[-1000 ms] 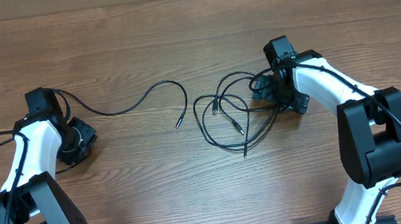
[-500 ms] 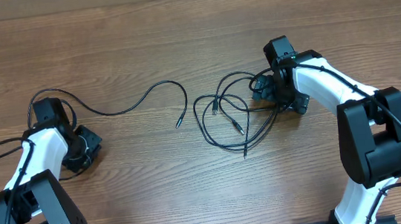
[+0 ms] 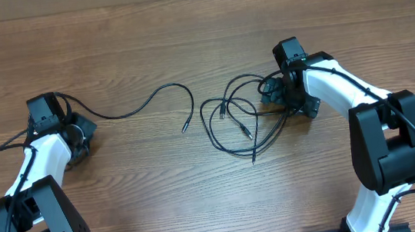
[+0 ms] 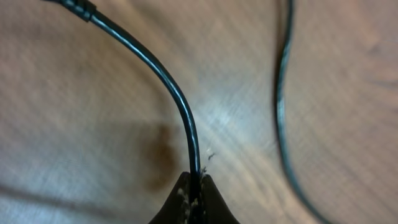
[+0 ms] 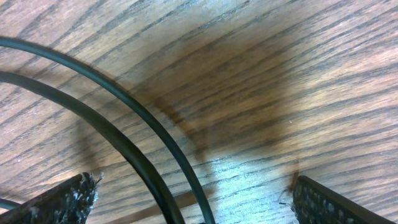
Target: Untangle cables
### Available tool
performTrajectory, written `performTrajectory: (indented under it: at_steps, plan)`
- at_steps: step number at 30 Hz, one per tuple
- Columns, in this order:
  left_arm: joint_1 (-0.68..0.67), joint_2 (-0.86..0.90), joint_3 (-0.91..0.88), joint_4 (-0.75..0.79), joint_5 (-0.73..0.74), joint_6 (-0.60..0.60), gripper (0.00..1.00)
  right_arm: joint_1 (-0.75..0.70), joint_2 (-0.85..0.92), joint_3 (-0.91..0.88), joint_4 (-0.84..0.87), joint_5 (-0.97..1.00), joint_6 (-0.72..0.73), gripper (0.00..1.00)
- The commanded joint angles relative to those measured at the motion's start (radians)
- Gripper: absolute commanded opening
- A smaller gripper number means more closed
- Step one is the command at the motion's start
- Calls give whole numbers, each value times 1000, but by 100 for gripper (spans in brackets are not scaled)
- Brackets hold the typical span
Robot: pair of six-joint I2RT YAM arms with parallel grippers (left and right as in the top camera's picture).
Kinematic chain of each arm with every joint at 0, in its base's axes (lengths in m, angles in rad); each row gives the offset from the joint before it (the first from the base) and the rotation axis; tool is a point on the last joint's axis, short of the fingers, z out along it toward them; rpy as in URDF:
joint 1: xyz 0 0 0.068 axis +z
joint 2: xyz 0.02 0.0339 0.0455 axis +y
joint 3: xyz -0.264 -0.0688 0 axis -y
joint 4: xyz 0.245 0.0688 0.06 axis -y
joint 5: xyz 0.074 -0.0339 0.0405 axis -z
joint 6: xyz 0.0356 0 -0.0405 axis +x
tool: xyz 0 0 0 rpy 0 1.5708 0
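Left pincer [image 4: 194, 200] clamping lone thin black cable [image 4: 189, 124], running toward frame centre; right pincer [image 5: 202, 196] gaping wide, straddling tangled black cable loops [image 3: 240, 120] centre-right.

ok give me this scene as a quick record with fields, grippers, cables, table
left gripper: shut on single cable
single cable: lies apart from the tangle, free plug end toward the table's middle
right gripper: open, low over the wood, two strands running between its fingers
tangled cables: loose overlapping loops at the right gripper, several plug ends showing
table: brown wood grain
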Motion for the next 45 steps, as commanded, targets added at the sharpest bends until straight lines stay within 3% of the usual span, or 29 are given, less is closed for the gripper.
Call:
performTrajectory:
  at_steps: [1,5,8,11,15,16,18,20,22,24,25,27,40,45]
  plan:
    - [-4,11,-5,63,-13,0,4,-5,-4,0,4,6,-1,100]
    - [-4,11,-5,169,28,6,4,-5,-4,0,4,6,0,100]
    - [-4,11,-5,230,55,6,10,-5,-4,0,4,6,-1,100]
    - [-4,11,-5,275,54,6,27,-5,-4,0,4,6,-1,100]
    - [-4,11,-3,329,130,78,66,-5,-4,0,4,6,0,100]
    - [-4,11,2,334,184,118,73,-5,-4,0,4,6,-1,100]
    - [-4,10,24,315,295,177,74,-5,-4,0,4,6,0,100]
    - [-4,10,58,265,381,193,70,-5,-4,0,4,6,-1,100]
    - [-4,10,104,190,454,193,56,-5,-4,0,4,6,0,100]
    - [-5,10,155,105,514,193,35,-5,-4,0,4,6,0,100]
    - [-7,11,182,55,527,193,30,-5,-4,0,4,6,0,100]
    - [-21,10,225,-33,516,201,4,-5,-4,0,4,6,0,100]
    - [-316,11,470,-447,177,365,4,-5,-4,0,4,6,0,100]
    - [-447,18,489,-498,78,378,4,-5,-4,0,4,6,0,100]
